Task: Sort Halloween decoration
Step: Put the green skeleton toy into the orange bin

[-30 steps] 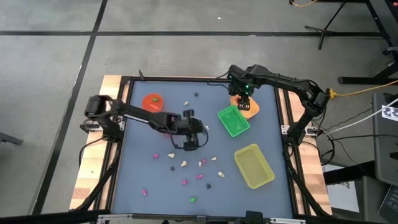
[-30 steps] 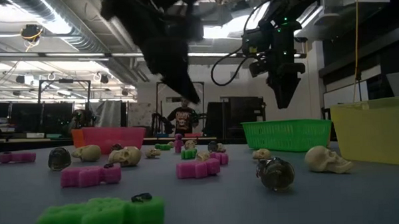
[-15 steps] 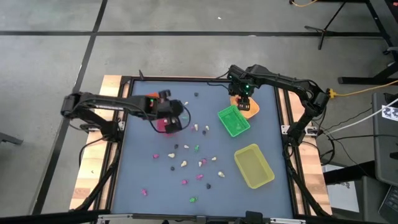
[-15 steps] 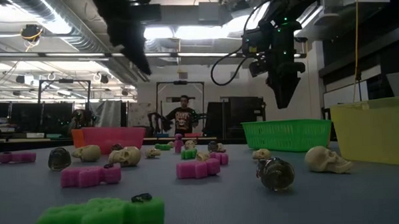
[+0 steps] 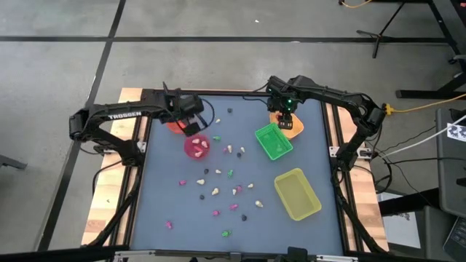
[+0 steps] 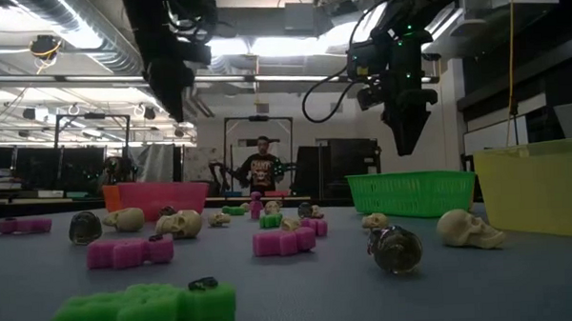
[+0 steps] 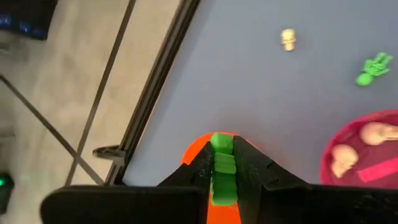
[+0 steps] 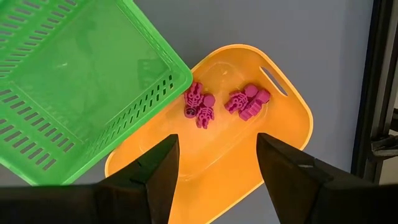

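**Left gripper carries a green trinket to the orange cup**

Left gripper is nearly shut on a green trinket, the little piece pinched upright between its two dark fingers. Half a second ago this arm hung over the pink cup; a second ago it was lower down the table among the scattered pieces. Now it has swung back toward the table's far-left corner and hovers over the orange cup, whose rim shows just behind the fingers in the left wrist view. The pink cup, uncovered again, stands a little inward from that corner with cream skulls and a pink piece in it.

By the look of it, the green piece is about to be dropped into the orange cup, so a release is the likely next step.

Right gripper has not moved over the same second: it waits with its jaws wide and empty above the orange tray near the far-right corner, where pink trinkets already lie, beside the green tray. Many pieces remain loose across the middle and near edge of the table, so the sorting is far from done.
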`<state>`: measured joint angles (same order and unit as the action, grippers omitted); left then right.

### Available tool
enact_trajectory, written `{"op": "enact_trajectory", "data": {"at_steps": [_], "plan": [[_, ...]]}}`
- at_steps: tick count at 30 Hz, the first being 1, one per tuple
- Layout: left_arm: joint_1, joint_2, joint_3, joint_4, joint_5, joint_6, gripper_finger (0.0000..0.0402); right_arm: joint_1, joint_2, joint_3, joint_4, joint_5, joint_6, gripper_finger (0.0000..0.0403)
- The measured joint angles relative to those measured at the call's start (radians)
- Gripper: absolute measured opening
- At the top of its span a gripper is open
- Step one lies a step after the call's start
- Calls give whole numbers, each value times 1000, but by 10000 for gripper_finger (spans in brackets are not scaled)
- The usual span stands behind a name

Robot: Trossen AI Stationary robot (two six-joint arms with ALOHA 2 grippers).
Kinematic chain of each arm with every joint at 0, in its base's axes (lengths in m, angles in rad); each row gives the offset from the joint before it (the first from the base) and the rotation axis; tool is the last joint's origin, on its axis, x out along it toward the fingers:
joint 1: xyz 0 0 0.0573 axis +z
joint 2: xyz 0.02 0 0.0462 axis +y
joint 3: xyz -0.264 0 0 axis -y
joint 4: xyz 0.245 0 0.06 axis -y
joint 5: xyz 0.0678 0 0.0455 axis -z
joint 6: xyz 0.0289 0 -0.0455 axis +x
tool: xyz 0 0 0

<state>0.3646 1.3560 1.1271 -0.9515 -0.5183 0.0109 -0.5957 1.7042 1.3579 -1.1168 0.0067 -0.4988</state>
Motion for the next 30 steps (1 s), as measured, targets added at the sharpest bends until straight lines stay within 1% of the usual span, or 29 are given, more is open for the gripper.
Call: {"op": "enact_trajectory", "data": {"at_steps": [9,17,23,27,30], "plan": [[136,0,0,-34,31,0,29,0,0,0,0,0,0,214],[210,0,-9,-26,122,0,29,0,0,0,0,0,0,214],[235,0,-91,-5,137,0,29,0,0,0,0,0,0,214],[240,0,-176,63,137,-1,29,0,0,0,0,0,0,214],[239,0,-242,143,136,-1,29,0,0,0,0,0,0,214]]}}
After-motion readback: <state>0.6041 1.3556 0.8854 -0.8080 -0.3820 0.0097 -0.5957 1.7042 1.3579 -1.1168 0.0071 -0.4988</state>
